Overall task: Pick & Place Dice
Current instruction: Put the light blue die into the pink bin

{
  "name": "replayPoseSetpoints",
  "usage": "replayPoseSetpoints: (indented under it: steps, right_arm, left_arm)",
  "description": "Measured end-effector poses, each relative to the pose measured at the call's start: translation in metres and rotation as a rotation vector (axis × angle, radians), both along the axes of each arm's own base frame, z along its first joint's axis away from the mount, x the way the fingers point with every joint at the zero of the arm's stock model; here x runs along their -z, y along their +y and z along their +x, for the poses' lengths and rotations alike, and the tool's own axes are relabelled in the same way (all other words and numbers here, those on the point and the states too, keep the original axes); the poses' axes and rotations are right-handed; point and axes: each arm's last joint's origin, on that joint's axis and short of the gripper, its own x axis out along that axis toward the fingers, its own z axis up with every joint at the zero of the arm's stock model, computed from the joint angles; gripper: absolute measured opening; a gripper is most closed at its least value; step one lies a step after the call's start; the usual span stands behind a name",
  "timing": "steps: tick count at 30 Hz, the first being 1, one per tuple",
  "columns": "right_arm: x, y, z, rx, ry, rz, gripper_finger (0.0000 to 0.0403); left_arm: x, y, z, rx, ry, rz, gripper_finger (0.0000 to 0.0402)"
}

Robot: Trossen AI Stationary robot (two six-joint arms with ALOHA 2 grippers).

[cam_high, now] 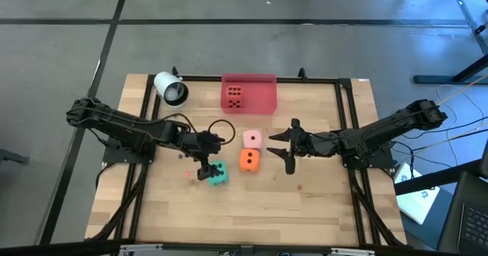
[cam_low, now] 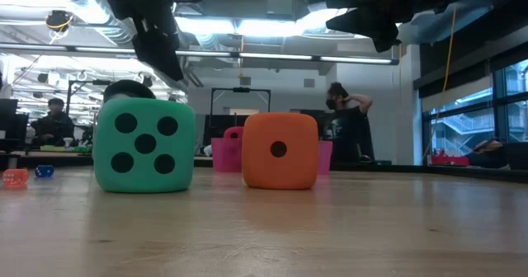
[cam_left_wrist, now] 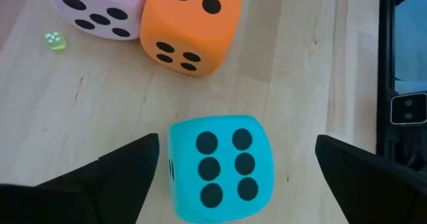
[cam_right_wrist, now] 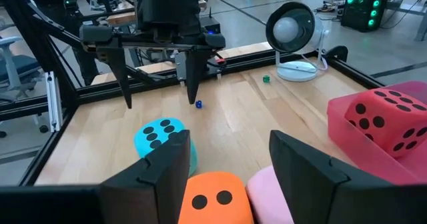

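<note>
Hovering spread-jawed over the green die (cam_high: pixel 219 174) on the table, left gripper (cam_high: pixel 204 169) holds nothing; red die (cam_high: pixel 235 97) sits in the pink tray (cam_high: pixel 263 88), orange die (cam_high: pixel 248 160) and pink die (cam_high: pixel 252 139) remain; right gripper (cam_high: pixel 288 147) waits, jaws apart.

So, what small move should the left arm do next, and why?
Probably lower the left gripper straight down over the green die. Its fingers are spread wide and stand above the die, one on each side, without touching it. The die sits on the table, apart from the orange die, so there is room to close on it.
</note>
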Motion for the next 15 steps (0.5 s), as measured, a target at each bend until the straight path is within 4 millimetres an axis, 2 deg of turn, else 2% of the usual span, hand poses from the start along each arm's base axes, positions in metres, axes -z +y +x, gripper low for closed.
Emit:
replayPoseSetpoints:
  steps: [4,15]
  right_arm:
    - [0.0,0.0,0.0,-0.001,0.005,-0.002,0.0206]
    - [0.003,0.0,-0.001,-0.001,0.029,-0.01,0.0206]
  left_arm:
    - [0.001,0.0,-0.001,0.012,0.017,-0.006,0.0399]
    - [0.005,-0.01,-0.004,-0.099,0.096,-0.115,0.04]
